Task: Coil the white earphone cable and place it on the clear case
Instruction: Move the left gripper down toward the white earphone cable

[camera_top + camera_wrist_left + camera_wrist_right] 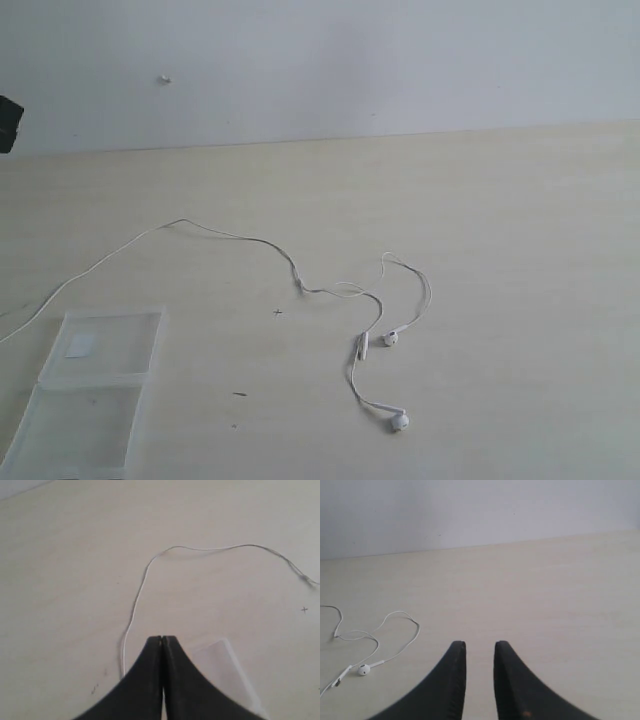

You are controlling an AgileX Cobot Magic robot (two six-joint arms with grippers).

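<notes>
The white earphone cable (250, 241) lies uncoiled across the table, running from the left edge to two earbuds (399, 422) and an inline remote (362, 346) at centre right. The clear case (95, 385) lies open and flat at the front left, a white sticker (81, 346) on its far half. Only a part of my left gripper shows in the exterior view. In the left wrist view my left gripper (162, 639) is shut with nothing in it, above a corner of the case (227, 667), the cable (145, 577) passing beside it. My right gripper (480, 644) is open and empty, with an earbud (364, 669) off to one side.
The pale wooden table (500, 220) meets a white wall (350, 60) at the back. A small dark cross mark (278, 312) and dark specks (240, 394) sit on the tabletop. A black part of my left gripper shows at the far left edge.
</notes>
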